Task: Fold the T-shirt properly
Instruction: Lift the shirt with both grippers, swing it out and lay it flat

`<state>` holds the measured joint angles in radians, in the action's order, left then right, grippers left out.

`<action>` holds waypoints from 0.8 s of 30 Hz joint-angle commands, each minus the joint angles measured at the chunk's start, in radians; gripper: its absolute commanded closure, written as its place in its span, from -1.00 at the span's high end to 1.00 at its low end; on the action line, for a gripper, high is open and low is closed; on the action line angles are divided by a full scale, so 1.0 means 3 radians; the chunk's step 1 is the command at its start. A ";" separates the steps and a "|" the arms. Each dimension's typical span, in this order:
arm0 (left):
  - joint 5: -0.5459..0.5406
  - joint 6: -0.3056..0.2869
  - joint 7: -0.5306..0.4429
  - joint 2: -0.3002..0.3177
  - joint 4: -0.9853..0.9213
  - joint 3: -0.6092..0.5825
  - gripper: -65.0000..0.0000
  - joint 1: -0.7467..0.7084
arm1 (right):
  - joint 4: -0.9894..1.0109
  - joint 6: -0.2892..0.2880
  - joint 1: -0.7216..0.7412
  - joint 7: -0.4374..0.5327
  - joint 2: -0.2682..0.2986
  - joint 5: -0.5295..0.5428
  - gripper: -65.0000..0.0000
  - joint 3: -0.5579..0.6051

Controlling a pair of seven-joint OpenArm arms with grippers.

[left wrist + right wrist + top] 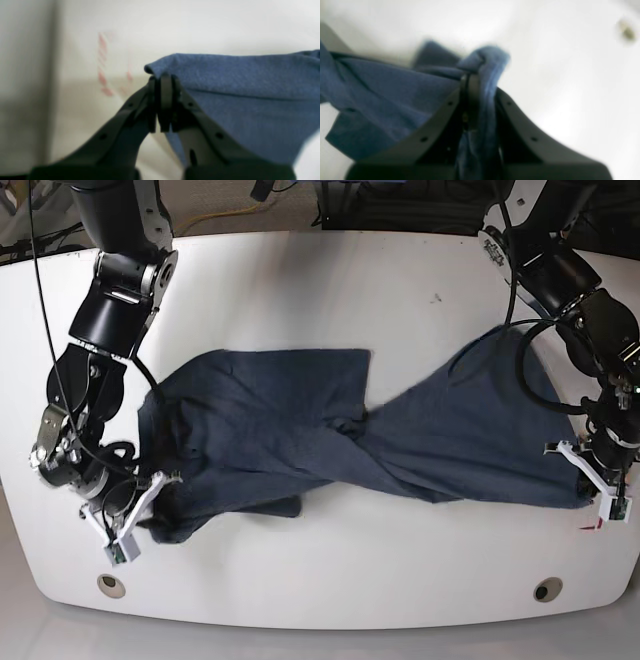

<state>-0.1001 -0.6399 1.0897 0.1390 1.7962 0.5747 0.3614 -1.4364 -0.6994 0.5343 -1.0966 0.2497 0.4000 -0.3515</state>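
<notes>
The dark blue T-shirt (330,435) is held up stretched and twisted above the white table, pinched narrow near its middle. In the base view my left gripper (588,492) is at the right edge of the cloth, shut on a corner of the T-shirt (225,82); the left wrist view shows the black jaws (162,80) pressed together on the fabric's edge. At the base view's lower left my right gripper (158,502) is shut on a bunched fold of the T-shirt (382,100), which runs between the fingers (475,82). No lettering shows.
The white table (330,580) has two round holes near its front edge (111,585) (547,590). Red-striped tape (102,65) marks the table beside the left gripper. Cables and dark gear lie beyond the far edge.
</notes>
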 commanded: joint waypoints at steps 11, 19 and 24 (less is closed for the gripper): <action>-0.0001 0.0008 0.0380 0.0255 0.0593 -0.0138 -1.00 0.0828 | 0.0208 0.0004 0.1219 0.0042 0.0428 0.0081 -1.00 0.0463; -0.0001 0.0003 0.0380 0.0567 0.0582 -0.0143 -1.00 0.1145 | 0.0387 0.0004 0.1817 -0.0014 0.0628 0.0081 -1.00 0.0601; -0.0001 -0.0058 0.0380 0.0608 0.0587 -0.0143 -1.00 0.1017 | 0.0356 0.0004 0.1838 -0.0147 0.0643 0.0081 -1.00 0.0591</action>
<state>-0.1013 -0.6460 1.2255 0.3088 1.9591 0.5339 0.6605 -1.3144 -0.6998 1.0557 -1.1477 0.4347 0.4191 -0.1692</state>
